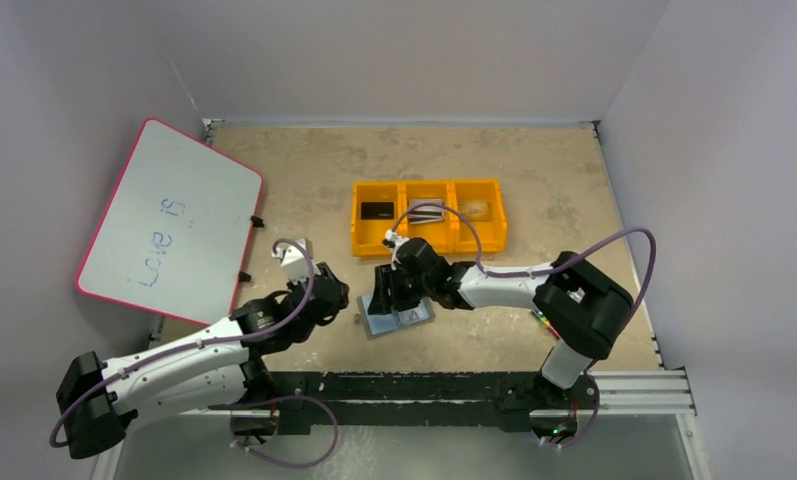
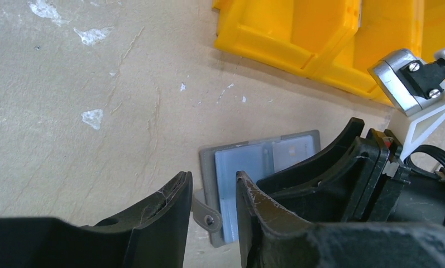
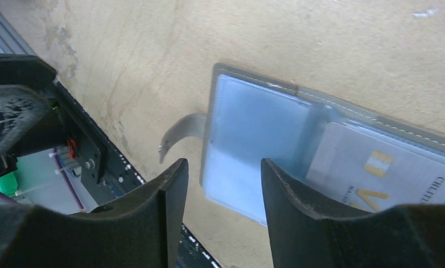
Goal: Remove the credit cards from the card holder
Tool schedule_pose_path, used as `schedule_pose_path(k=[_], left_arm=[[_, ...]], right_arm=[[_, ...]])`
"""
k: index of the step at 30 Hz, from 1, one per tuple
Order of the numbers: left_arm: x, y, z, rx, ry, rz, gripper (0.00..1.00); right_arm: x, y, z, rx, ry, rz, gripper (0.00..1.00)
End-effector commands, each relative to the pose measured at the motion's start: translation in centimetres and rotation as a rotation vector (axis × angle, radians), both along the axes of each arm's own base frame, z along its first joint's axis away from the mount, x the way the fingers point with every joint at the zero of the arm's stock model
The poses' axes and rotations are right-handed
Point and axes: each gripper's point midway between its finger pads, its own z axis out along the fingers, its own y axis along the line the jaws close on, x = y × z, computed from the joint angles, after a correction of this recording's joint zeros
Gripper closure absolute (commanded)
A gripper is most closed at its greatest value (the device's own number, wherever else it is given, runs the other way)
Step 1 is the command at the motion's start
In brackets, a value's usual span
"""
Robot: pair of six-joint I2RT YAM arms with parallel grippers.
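Your right gripper (image 3: 223, 167), jaws part-open and empty, hovers over the open card holder (image 3: 264, 134), mid-frame | pale credit card (image 3: 371, 167) sits in its pocket | left gripper (image 2: 211, 177), narrow and empty, crowds alongside: you risk a clash, or dragging the unpinned holder | yellow tray (image 1: 429, 248) just above, table (image 1: 304, 170) edge near below; room upper left.

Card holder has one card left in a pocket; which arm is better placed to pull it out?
Probably the right arm: its jaws stand open directly over the card holder, beside the pale card tucked inside. The left arm has its jaws off the tab end, farther away.
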Motion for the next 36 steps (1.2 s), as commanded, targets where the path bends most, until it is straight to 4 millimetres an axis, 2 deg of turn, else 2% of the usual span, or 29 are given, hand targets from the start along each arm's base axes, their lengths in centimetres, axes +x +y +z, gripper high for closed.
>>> schedule_pose_path(k=[1,4,6,8,10,14,18,22,24,29,36], left_arm=[[0.8,-0.8,2.7,-0.051,-0.044,0.012,0.66],[0.8,-1.7,2.7,-0.058,-0.034,-0.014,0.66],[0.9,-2.3,2.8,-0.065,-0.028,-0.028,0.66],[1.1,-3.1,3.2,-0.085,-0.032,-0.046,0.66],[1.3,-3.9,3.9,-0.106,-0.042,-0.066,0.66],[1.7,-6.4,5.1,-0.158,-0.047,-0.124,0.63],[1.7,-9.4,4.0,-0.219,-0.005,-0.19,0.62],[1.1,-11.7,0.9,-0.279,0.074,-0.234,0.62],[0.7,-12.7,0.0,-0.32,0.092,-0.262,0.62],[0.6,-13.7,-1.6,-0.367,0.106,-0.274,0.62],[0.4,-13.9,-3.5,-0.364,0.147,-0.261,0.62]], right_arm=[[0.3,1.4,3.8,0.064,-0.079,0.048,0.45],[0.0,2.1,5.6,0.135,-0.103,0.075,0.45],[0.5,1.3,7.0,0.133,-0.133,0.017,0.46],[1.5,-0.5,8.3,0.113,-0.189,-0.083,0.48],[1.5,-2.6,8.8,0.091,-0.191,-0.172,0.51],[2.2,-6.5,6.7,-0.036,-0.213,-0.303,0.6],[2.1,-7.9,5.1,-0.1,-0.197,-0.336,0.64],[2.1,-8.6,4.3,-0.099,-0.188,-0.336,0.66],[2.2,-8.7,4.0,-0.093,-0.181,-0.322,0.67],[2.2,-8.6,3.6,-0.059,-0.162,-0.289,0.72],[2.3,-8.3,2.8,-0.043,-0.134,-0.251,0.77]])
